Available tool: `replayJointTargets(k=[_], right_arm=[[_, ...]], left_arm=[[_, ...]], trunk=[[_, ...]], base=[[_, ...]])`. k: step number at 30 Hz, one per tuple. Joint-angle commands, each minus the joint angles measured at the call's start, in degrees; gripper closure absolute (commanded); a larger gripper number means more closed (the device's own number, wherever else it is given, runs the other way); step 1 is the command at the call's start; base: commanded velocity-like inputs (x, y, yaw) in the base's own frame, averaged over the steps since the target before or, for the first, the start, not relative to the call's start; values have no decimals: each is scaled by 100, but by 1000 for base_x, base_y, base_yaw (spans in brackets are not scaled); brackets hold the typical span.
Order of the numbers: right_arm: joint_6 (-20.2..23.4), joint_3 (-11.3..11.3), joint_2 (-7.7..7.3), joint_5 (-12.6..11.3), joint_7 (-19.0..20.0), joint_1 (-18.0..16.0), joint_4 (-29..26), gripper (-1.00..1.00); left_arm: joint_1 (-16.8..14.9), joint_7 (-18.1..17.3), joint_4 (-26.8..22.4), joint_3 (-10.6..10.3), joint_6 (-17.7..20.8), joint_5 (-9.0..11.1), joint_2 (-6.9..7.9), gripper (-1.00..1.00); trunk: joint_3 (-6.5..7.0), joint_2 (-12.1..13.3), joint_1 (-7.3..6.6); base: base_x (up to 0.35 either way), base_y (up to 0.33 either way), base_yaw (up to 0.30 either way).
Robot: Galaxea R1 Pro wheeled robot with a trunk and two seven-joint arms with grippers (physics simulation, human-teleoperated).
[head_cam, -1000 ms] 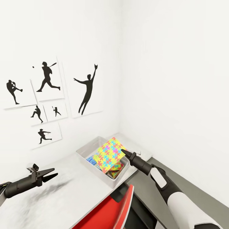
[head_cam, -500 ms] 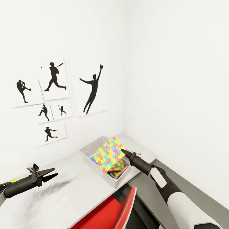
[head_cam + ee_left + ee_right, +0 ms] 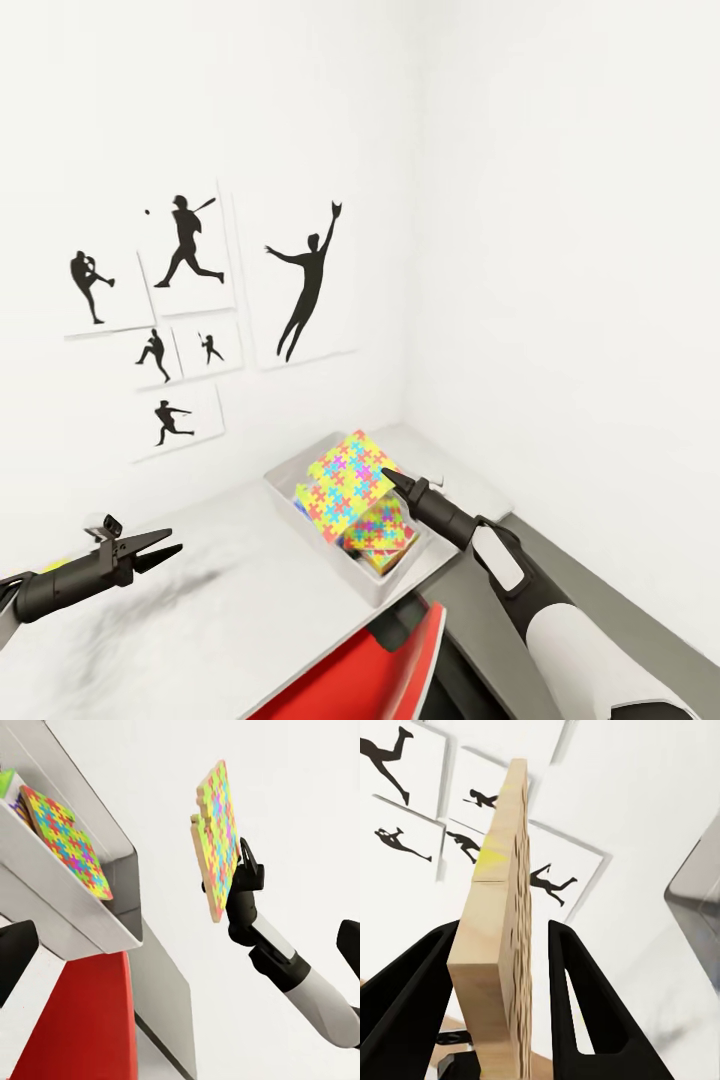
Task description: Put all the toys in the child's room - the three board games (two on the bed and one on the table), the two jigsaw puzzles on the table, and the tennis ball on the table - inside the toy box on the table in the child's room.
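Note:
My right gripper is shut on a multicoloured jigsaw puzzle, tilted and held just above the pale grey toy box on the table. A second jigsaw puzzle leans inside the box. In the left wrist view the held puzzle hangs apart from the box, with the other puzzle inside it. Edge-on in the right wrist view, the puzzle sits between both fingers. My left gripper stands open over the table, holding nothing. A yellow-green speck peeks out behind my left arm.
Black sports-silhouette pictures hang on the white wall behind the table, which ends in the room corner. A red object stands below the table's front edge. A lower dark grey surface runs along the right wall.
The whole view has shifted, so the camera moved: pictures and box slid right. The held puzzle still sits over the box. Both grippers are as before.

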Motion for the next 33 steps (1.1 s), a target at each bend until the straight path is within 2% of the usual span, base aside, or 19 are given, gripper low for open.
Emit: replayJointTargets(k=[1,27,30,33], right_arm=[[44,10,-2,-58,0,-3,3,100],[-71,-45,-8,-78,-77,-49,-34,100],[-46,-101,-10,-80,-307,-285,-61,100],[-6,-124,-10,-88,-997,-691,-5,100]], left_arm=[[-1,-20,1,-1,60,-1,0,-100],[3,-20,0,8,60,-1,16,-100],[0,-20,0,8,60,-4,16,-100],[2,-20,-1,8,60,-6,16,-100]], trunk=[[-2,-4,4],[-2,-4,4],[-2,-4,4],[-2,-4,4]], base=[[135,0,12],[7,0,1],[0,0,0],[0,0,0]])
